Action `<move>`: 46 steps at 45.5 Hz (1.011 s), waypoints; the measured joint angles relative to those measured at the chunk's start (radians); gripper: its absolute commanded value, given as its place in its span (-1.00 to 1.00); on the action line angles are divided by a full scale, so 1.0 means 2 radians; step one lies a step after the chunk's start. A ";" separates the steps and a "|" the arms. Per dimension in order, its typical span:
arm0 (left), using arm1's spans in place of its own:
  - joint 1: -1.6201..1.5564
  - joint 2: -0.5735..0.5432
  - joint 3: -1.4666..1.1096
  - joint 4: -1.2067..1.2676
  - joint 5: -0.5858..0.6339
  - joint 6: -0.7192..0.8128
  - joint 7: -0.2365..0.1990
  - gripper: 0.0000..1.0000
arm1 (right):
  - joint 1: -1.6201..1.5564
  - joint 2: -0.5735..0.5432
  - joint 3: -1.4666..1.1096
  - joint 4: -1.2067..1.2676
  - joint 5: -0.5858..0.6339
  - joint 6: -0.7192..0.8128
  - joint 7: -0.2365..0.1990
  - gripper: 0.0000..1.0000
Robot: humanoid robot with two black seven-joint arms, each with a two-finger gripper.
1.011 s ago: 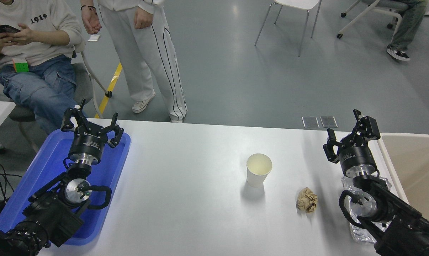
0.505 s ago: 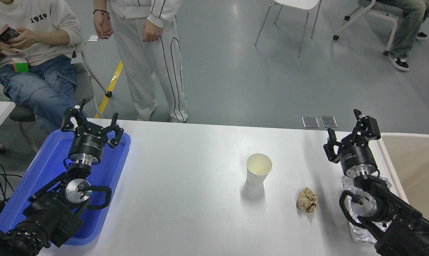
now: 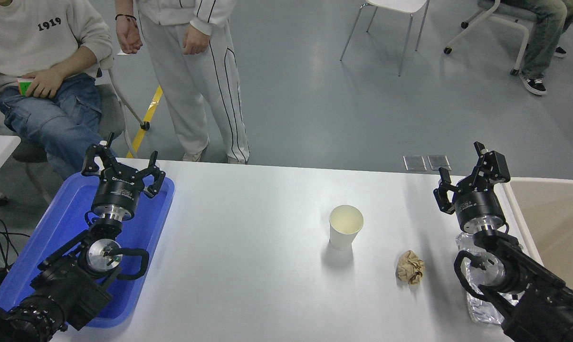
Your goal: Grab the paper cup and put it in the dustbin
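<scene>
The white paper cup (image 3: 346, 232) stands upright on the white table (image 3: 248, 237), right of centre, with its cream inside showing. The beige dustbin (image 3: 550, 223) with a cream-white rim sits at the right edge, partly cut off by the picture. My right gripper (image 3: 467, 171) is open and empty. It hovers near the table's far right, between the cup and the dustbin, well right of the cup. My left gripper (image 3: 122, 164) is open and parked over the blue tray at the lower left.
A crumpled brown paper ball (image 3: 410, 267) lies right of and nearer than the cup. A crinkled foil container (image 3: 481, 289) lies under my right arm. A blue tray (image 3: 53, 237) is at the left. Three people (image 3: 196, 71) are at the far side.
My right gripper has risen and shifted slightly to the right. The seated person has lowered a hand to the lap. The standing person has shifted slightly. The cup has not moved.
</scene>
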 measured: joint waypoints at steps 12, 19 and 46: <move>0.000 0.000 0.000 0.000 0.000 0.000 0.000 1.00 | 0.007 -0.005 -0.016 0.001 0.000 -0.009 -0.003 1.00; 0.000 0.000 0.000 0.000 0.000 0.000 0.000 1.00 | 0.018 -0.018 -0.048 0.003 0.003 -0.020 -0.006 1.00; -0.001 0.000 0.000 0.000 0.000 0.000 0.000 1.00 | 0.142 -0.123 -0.359 0.029 0.103 -0.022 -0.008 1.00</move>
